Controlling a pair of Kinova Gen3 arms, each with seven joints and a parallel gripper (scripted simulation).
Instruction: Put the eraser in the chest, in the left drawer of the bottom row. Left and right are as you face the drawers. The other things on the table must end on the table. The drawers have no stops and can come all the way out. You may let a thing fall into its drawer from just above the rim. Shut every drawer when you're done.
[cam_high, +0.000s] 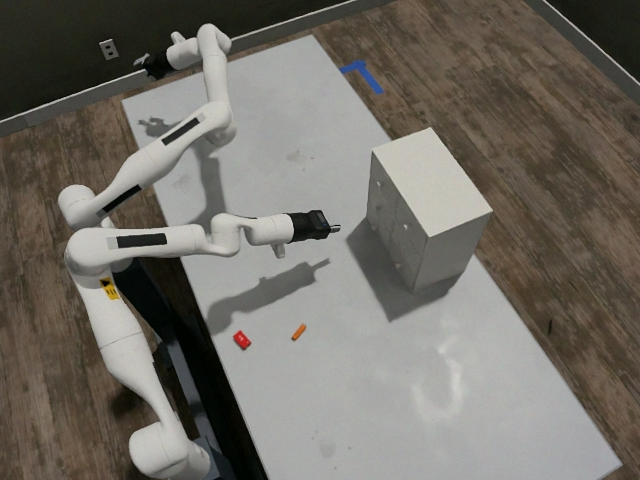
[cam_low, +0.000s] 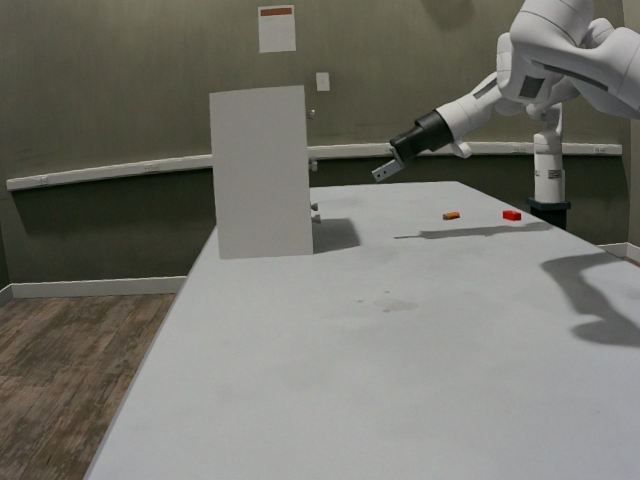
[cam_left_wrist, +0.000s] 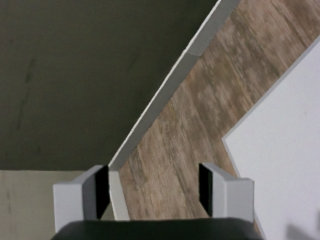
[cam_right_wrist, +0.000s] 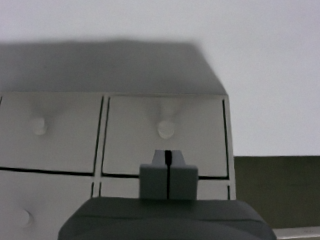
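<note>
The table (cam_high: 336, 413) (cam_low: 310, 387) (cam_left_wrist: 290, 125) (cam_right_wrist: 270, 65) bears the chest (cam_high: 434, 180) (cam_low: 263, 175) (cam_right_wrist: 99, 150), whose drawers all look shut to me, the bottom-left drawer (cam_right_wrist: 135, 150) included. My left gripper (cam_high: 140, 59) (cam_left_wrist: 154, 183) is wide open, holding nothing; my right gripper (cam_high: 336, 227) (cam_low: 378, 173) (cam_right_wrist: 167, 167) is fully closed on nothing, facing the chest but apart from it.

I can't pick out the eraser for certain: the red block (cam_high: 241, 339) (cam_low: 511, 215) and the orange stick (cam_high: 298, 332) (cam_low: 450, 215) lie on the table, neither plainly it. It may already be inside a drawer. I'd expect it light, slightly springy and grippy, hardly fragile; I'd take it across its narrow width at mid-length, squeezing gently.
</note>
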